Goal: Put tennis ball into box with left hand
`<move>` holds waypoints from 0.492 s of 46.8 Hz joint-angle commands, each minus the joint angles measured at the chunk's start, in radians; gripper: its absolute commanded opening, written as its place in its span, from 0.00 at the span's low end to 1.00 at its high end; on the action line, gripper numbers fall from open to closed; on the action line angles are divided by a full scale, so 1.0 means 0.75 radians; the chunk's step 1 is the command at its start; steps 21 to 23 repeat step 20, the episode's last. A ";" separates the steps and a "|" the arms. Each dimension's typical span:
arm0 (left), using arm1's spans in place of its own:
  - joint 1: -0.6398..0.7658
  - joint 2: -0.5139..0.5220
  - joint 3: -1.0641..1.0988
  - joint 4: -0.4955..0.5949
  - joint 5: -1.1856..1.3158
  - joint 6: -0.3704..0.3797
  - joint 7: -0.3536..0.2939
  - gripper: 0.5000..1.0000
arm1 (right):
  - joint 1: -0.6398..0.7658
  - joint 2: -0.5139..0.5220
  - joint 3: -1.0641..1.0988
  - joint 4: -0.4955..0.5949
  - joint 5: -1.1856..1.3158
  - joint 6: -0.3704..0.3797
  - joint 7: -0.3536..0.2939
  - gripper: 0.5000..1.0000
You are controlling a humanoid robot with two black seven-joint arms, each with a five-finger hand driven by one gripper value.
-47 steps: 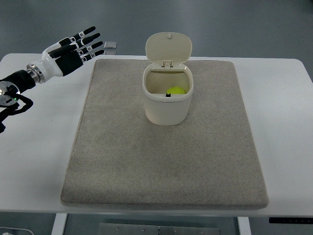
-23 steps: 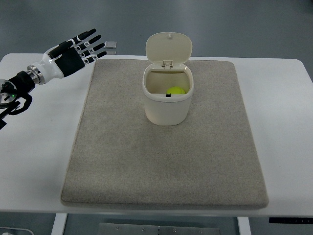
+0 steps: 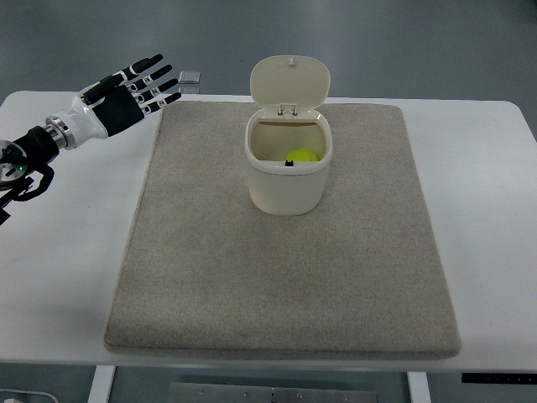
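Observation:
A yellow-green tennis ball (image 3: pixel 302 155) lies inside the cream box (image 3: pixel 285 186), whose hinged lid (image 3: pixel 289 81) stands raised behind it. The box stands on the grey mat (image 3: pixel 285 277) near its far middle. My left hand (image 3: pixel 134 86) hovers above the table's far left, off the mat's corner, its black and white fingers spread and holding nothing. It is well to the left of the box. The right arm does not show.
The white table (image 3: pixel 487 210) extends past the mat on both sides. A small grey flat object (image 3: pixel 190 78) lies at the table's far edge, just right of my left hand's fingertips.
My left hand has turned slightly but stayed in place, fingers still spread. The ball and box have not moved.

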 commanded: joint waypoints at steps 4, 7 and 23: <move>0.000 0.000 -0.002 -0.001 0.000 0.000 -0.002 0.99 | 0.000 0.000 0.003 0.000 0.000 0.000 0.000 0.88; 0.000 0.004 -0.002 0.001 0.000 0.000 0.000 0.99 | 0.000 0.000 0.003 0.000 0.002 0.000 0.000 0.88; 0.008 0.008 -0.002 0.003 0.002 -0.002 0.000 0.99 | -0.002 0.000 0.001 0.002 0.002 -0.012 0.010 0.88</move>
